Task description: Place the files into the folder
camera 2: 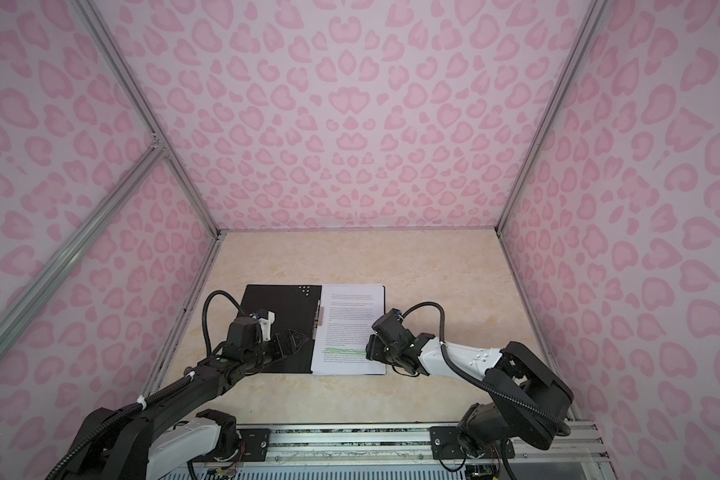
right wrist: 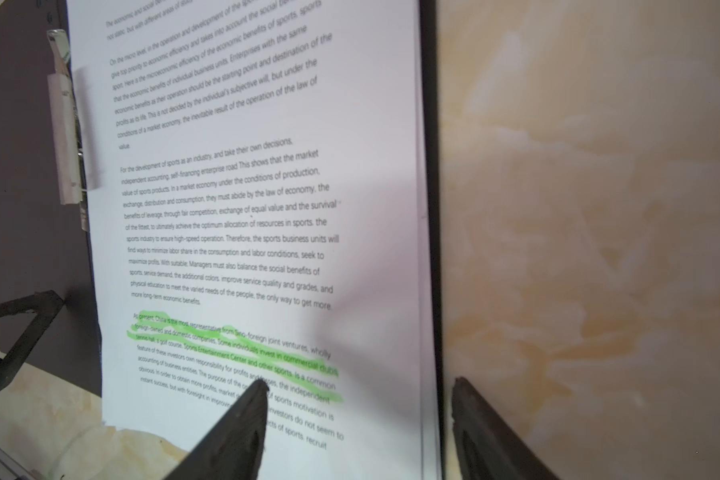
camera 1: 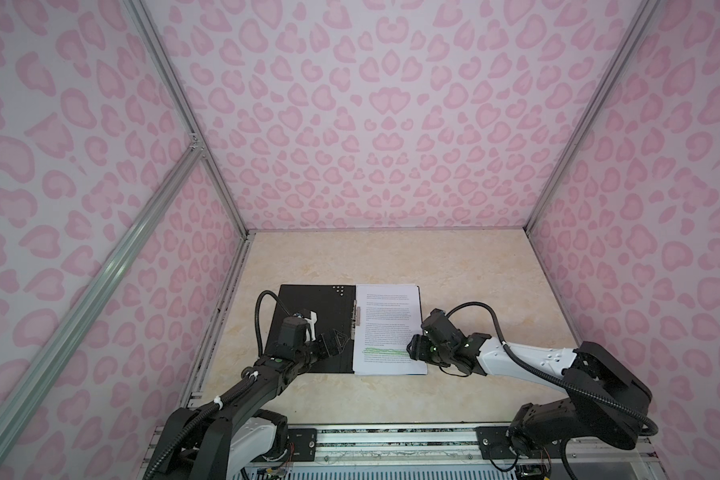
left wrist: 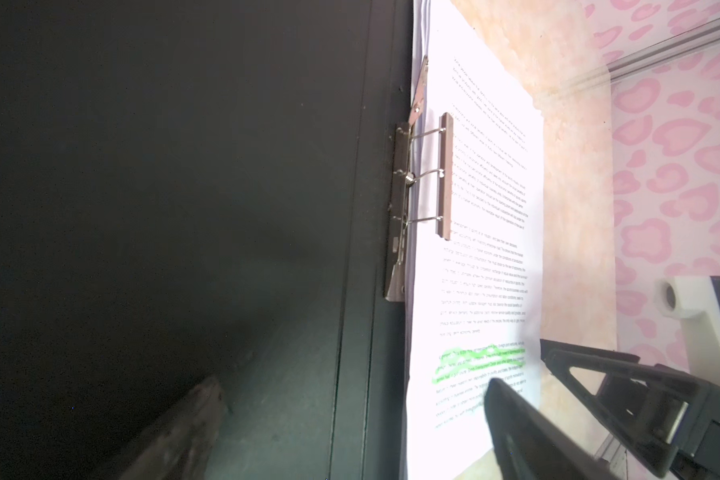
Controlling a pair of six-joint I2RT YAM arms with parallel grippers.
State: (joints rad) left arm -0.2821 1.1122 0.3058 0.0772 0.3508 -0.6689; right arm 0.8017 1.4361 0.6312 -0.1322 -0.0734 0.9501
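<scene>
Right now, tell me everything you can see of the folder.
The folder lies open and flat on the table, its thin inside black and matte. The left half is bare but for small pale dots near the far edge. A metal clip runs along the spine, its bar reaching over the files' edge; the files cover the right half, a black rim showing beside them.

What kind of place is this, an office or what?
Probably a robot test booth, not an office: pink patterned wall panels in aluminium framing, a marble-look tabletop, and a left arm and right arm mounted on a front rail.
</scene>
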